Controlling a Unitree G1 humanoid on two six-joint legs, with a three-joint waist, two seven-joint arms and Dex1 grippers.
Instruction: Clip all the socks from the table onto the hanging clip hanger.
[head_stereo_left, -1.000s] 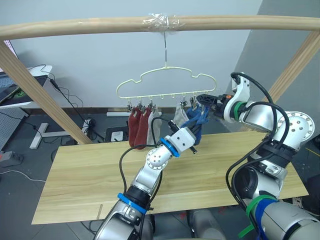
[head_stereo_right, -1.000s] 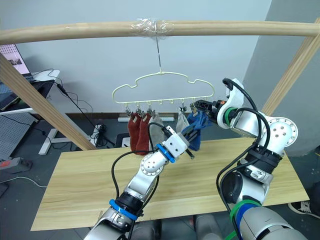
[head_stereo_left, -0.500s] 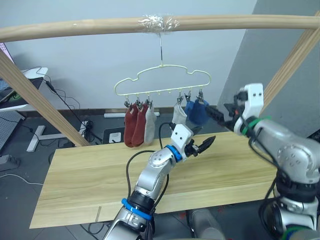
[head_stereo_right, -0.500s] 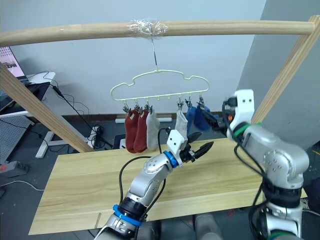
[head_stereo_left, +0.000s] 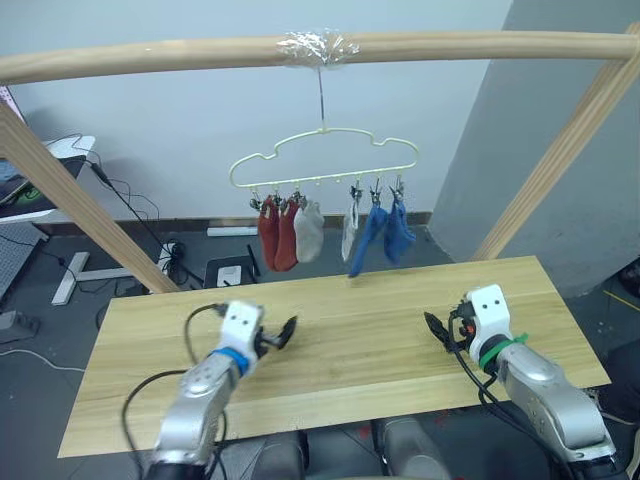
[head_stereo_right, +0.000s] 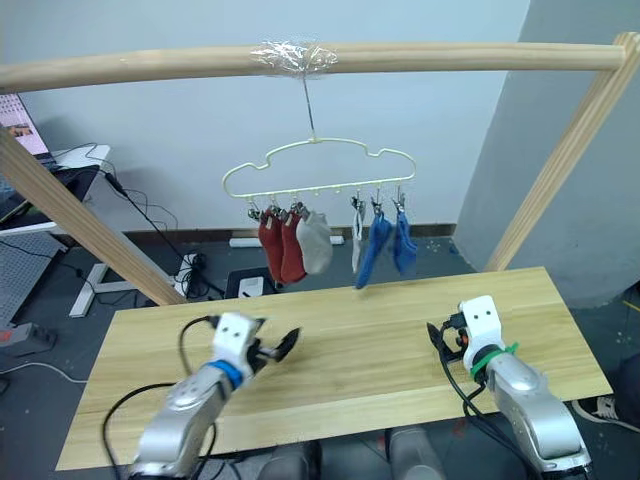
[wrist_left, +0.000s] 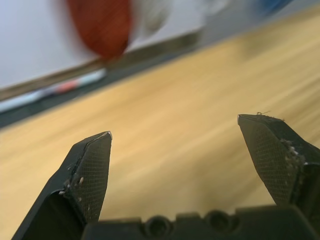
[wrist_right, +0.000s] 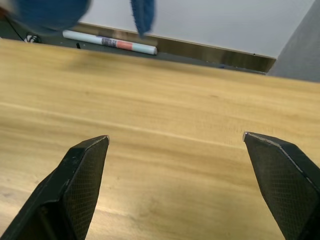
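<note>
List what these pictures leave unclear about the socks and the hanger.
- Clips on the hanger: too small in the head views to show how each one grips.
- Rust red socks: they overlap, hiding where one ends.
- Left wrist view: red sock blurred and cut off by the edge.
- Right wrist view: blue sock blurred and cut off.

1. The grey clips along the lower bar of the clip hanger are showing too small to tell how each is biting its sock.
2. In the left wrist view, a rust red sock is blurring at the upper left and running off the top edge.
3. In the right wrist view, two blue socks are blurring at the top, cut off by the edge.
4. The two rust red socks are overlapping, the nearer one hiding part of the other.
</note>
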